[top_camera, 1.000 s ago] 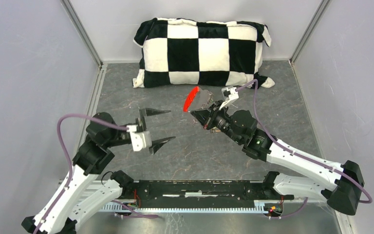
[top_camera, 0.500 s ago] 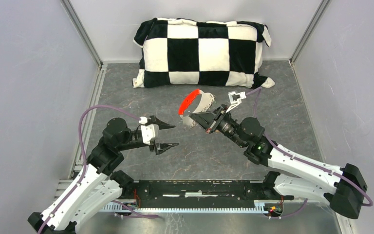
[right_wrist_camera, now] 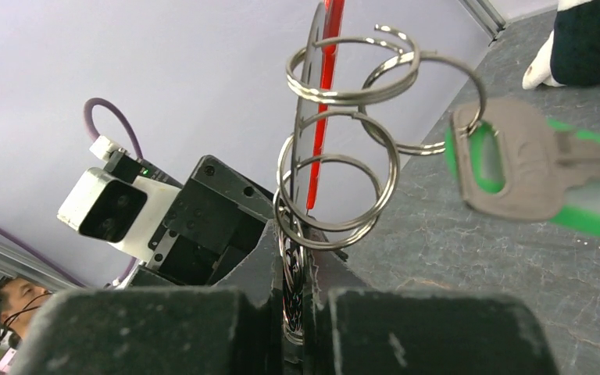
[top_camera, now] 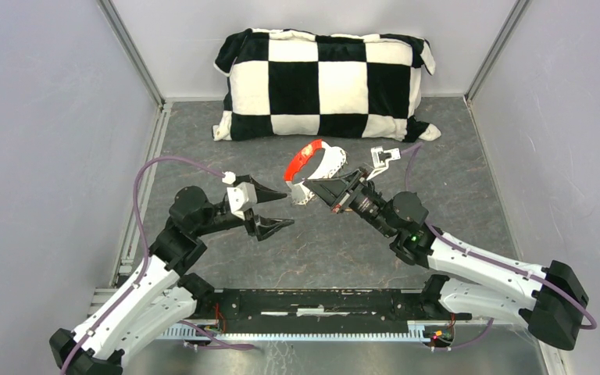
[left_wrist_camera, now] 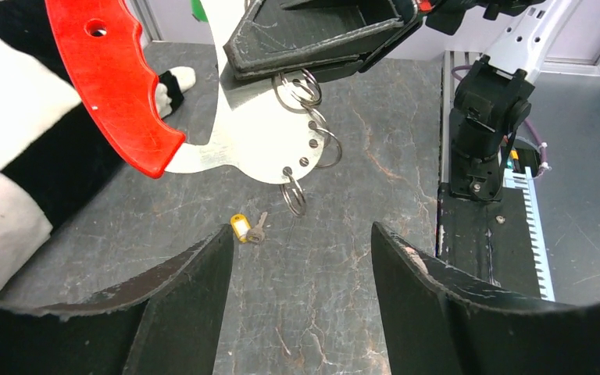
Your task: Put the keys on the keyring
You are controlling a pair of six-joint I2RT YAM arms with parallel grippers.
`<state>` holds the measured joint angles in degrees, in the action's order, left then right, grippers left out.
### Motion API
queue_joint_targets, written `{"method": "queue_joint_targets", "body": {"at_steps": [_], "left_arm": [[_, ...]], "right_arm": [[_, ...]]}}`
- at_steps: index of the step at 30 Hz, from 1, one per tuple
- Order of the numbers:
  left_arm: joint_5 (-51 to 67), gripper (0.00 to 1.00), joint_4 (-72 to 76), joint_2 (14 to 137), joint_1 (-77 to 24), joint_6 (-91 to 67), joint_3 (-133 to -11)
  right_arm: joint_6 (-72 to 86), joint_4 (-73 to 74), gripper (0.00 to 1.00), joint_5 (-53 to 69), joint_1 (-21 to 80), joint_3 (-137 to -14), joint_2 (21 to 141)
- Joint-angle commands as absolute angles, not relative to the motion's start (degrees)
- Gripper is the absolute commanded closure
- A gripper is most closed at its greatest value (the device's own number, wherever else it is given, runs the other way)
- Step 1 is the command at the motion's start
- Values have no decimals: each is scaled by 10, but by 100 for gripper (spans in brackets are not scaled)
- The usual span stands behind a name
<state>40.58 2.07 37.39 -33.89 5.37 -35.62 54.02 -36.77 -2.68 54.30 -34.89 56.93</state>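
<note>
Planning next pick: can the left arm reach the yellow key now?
Probably yes: the left gripper is open, the yellow key lies uncovered just ahead; the keyring hangs higher up.

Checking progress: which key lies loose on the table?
The small yellow-headed key, flat on the grey tabletop; the green-headed key already hangs from a silver split ring.

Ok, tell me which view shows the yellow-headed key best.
Left wrist: the yellow-headed key lies in plain sight on the table, near mid-frame. The top view does not let me make it out; the right wrist view lacks it.
</note>
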Motion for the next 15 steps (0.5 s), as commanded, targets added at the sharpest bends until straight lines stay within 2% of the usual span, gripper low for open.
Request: {"method": "queue_joint_targets", "body": {"at_steps": [1, 15], "left_arm": [[414, 30, 72, 389, -340, 23, -351], [411, 41, 113, 413, -340, 2, -347]], "right_arm": [[550, -417, 100, -15, 541, -352, 574], [555, -424, 100, -12, 542, -348, 584]]}}
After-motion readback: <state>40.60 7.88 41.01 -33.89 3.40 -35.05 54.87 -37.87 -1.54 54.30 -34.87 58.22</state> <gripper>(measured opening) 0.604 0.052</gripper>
